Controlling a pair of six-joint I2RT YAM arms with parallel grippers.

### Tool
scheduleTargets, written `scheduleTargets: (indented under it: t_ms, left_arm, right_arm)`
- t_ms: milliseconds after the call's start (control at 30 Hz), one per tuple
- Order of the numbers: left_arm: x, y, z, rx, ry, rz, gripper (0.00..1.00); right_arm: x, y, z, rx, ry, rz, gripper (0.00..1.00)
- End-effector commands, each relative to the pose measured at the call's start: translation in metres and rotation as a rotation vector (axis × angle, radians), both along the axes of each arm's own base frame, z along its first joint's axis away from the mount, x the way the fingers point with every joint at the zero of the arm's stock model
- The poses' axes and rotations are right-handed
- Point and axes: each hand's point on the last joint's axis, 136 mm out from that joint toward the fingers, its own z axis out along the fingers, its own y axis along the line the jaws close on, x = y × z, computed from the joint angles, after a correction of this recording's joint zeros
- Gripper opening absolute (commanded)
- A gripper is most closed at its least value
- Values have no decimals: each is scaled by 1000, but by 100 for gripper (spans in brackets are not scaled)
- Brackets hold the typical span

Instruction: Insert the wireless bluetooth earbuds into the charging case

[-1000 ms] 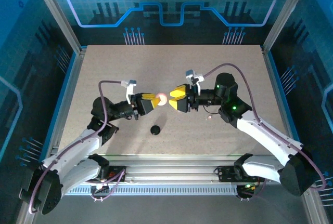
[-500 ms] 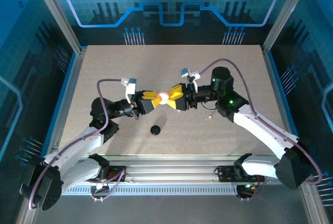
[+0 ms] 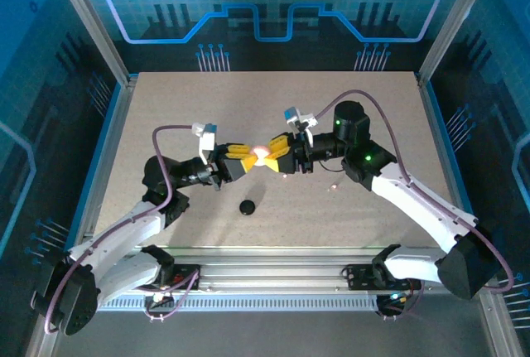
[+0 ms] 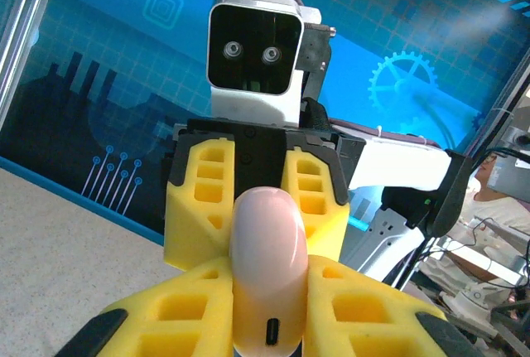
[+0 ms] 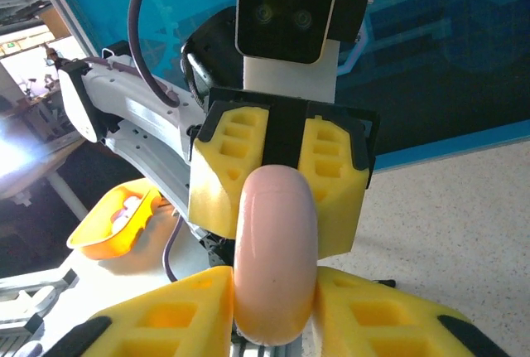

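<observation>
Above the middle of the table (image 3: pixel 166 108), the two arms meet tip to tip, with the charging case (image 3: pixel 260 154) carried between them, clear of the surface. The left gripper (image 3: pixel 245 156) reaches in from the left, its yellow fingers (image 4: pixel 190 307) clamped tight on either side of the pale pink shell. In the left wrist view a small dark slot (image 4: pixel 272 330) shows on the end of the case nearest that camera. The right gripper (image 3: pixel 273 154) faces it head-on from the other side. Its own fingers (image 5: pixel 166 315) sit against both flanks of the same case — in the right wrist view no gap shows between pad and shell, so it reads as closed on the case too. The case stands edge-on to both wrist cameras, a smooth rounded pill shape, and whether its lid is open I cannot tell. On the table nearer the arm bases lies a small black round object (image 3: pixel 247 206), well apart from both grippers. A tiny pale speck (image 3: pixel 334 184) rests on the surface just beside the right arm — possibly one of the earbuds, though it is too small to tell. Past the table's edge, in the right wrist view, sits an orange bowl (image 5: pixel 103 237) with white bits inside.
</observation>
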Motion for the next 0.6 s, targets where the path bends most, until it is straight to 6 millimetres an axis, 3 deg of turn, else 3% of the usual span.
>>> scheduleTargets:
  t_ms: [0,133,200,333,400,567]
  left_arm:
    - [-4,-2,13,-19,-29,-20,20]
    - [-2,-2,11,-12,-24,-15,21]
    - [-1,-2,8,-1,-25,-4,27]
    - [2,1,-5,41,-65,61,52]
    - [3,4,-15,90,-90,105,60]
    - [-2,10,-46,294,-149,170,63]
  right_arm:
    - [-12,4,14,22,-56,72,24]
    - [-14,3,12,14,-68,76,18]
    - [-15,2,11,4,-79,68,17]
    - [-16,-6,-3,-85,-104,15,17]
    - [-15,-14,-14,-166,-142,-31,17]
    - [-8,-34,-41,-355,-250,-116,18]
